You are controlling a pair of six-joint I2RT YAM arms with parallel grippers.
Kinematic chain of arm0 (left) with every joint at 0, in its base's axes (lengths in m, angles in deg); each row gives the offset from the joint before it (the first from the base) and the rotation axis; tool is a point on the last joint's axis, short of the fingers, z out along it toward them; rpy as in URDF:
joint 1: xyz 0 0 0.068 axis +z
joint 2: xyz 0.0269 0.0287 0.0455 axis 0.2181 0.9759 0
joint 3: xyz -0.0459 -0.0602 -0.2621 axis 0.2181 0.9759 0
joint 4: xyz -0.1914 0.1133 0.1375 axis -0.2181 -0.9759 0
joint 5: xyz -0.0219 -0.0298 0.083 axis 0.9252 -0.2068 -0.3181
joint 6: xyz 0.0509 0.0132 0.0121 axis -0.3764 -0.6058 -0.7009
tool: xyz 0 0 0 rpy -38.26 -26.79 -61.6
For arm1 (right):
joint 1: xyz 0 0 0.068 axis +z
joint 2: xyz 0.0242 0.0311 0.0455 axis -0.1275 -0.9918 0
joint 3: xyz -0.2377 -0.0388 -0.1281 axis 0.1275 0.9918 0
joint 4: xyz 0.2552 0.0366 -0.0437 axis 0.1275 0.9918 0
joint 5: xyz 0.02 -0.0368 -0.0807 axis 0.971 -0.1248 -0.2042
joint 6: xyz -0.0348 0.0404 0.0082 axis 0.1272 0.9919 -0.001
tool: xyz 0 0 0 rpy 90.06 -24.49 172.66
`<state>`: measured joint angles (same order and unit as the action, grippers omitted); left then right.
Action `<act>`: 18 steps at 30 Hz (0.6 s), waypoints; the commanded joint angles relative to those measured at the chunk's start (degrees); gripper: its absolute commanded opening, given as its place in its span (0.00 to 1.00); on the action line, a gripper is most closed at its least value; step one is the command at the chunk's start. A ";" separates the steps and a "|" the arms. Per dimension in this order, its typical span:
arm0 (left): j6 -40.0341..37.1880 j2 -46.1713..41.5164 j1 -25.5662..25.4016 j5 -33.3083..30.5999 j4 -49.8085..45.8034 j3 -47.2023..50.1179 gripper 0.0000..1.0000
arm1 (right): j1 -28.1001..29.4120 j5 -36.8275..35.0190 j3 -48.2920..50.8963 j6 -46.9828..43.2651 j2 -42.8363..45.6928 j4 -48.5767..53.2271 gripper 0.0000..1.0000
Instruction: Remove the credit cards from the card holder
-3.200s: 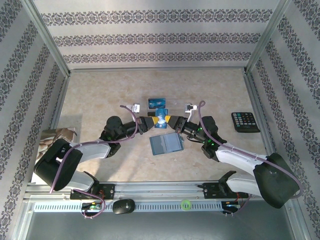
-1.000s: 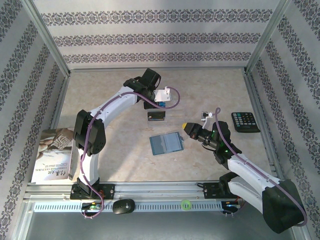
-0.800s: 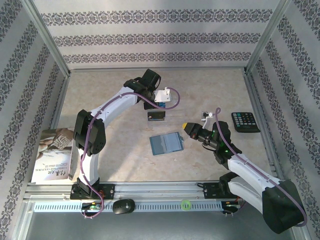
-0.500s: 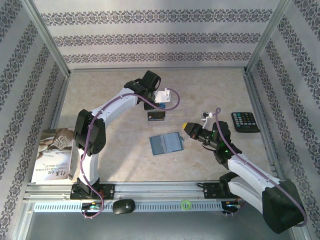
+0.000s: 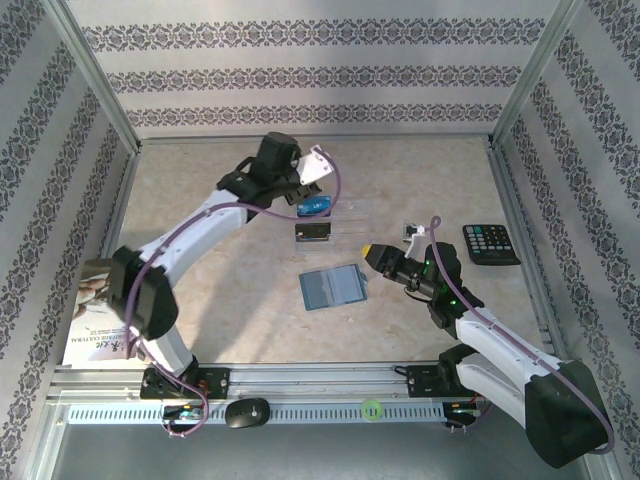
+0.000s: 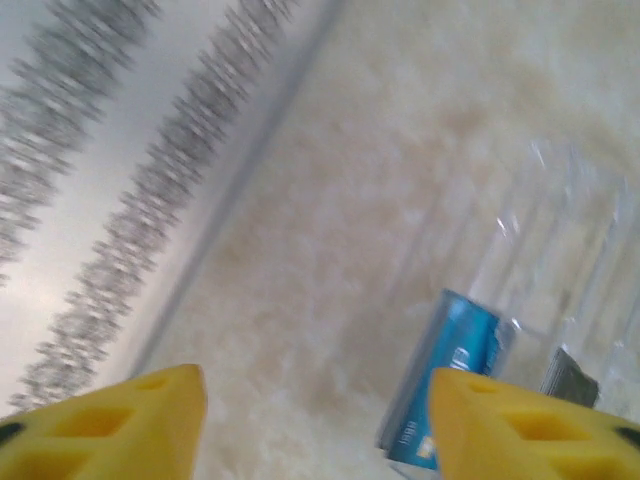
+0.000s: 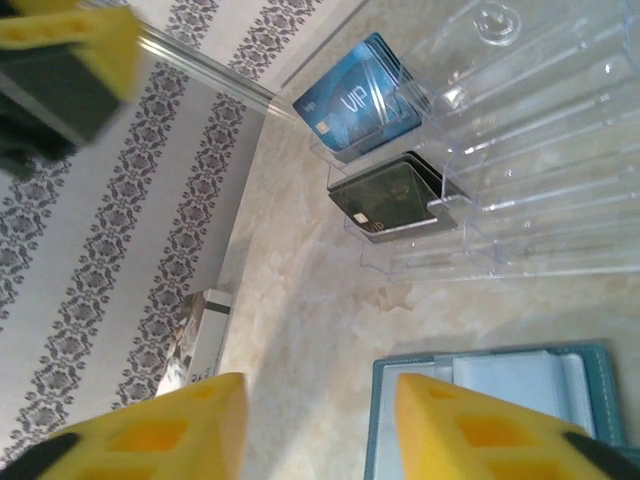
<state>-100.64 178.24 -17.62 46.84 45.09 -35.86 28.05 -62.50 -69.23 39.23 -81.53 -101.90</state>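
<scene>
The teal-blue card holder [image 5: 333, 288] lies open on the table, its pockets up; its corner [image 7: 500, 410] sits just under my right fingers. A blue VIP card [image 5: 314, 207] [image 7: 360, 100] [image 6: 450, 380] and a dark card [image 5: 312, 230] [image 7: 390, 200] [image 6: 570, 375] stand in a clear plastic stand [image 7: 520, 150]. My left gripper [image 5: 296, 192] [image 6: 315, 420] hovers open and empty just behind the blue card. My right gripper [image 5: 370, 250] [image 7: 320, 430] is open and empty, right of the holder and pointing at the stand.
A black calculator [image 5: 490, 243] lies at the right near the metal frame. A book [image 5: 105, 310] rests at the left front. Patterned walls close in the table on three sides.
My left arm has moved toward the back wall, and the blue card stands uncovered in the stand. The right arm has stayed put over the last second.
</scene>
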 commanded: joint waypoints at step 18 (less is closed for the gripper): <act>36.51 -23.40 22.12 -24.89 30.51 48.22 0.99 | -0.80 -43.27 -13.86 -20.27 1.76 33.39 0.98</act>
<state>-65.31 154.53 3.08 25.55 74.66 10.52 28.03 -96.73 -81.49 22.27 -79.34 -72.37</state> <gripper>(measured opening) 0.993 0.981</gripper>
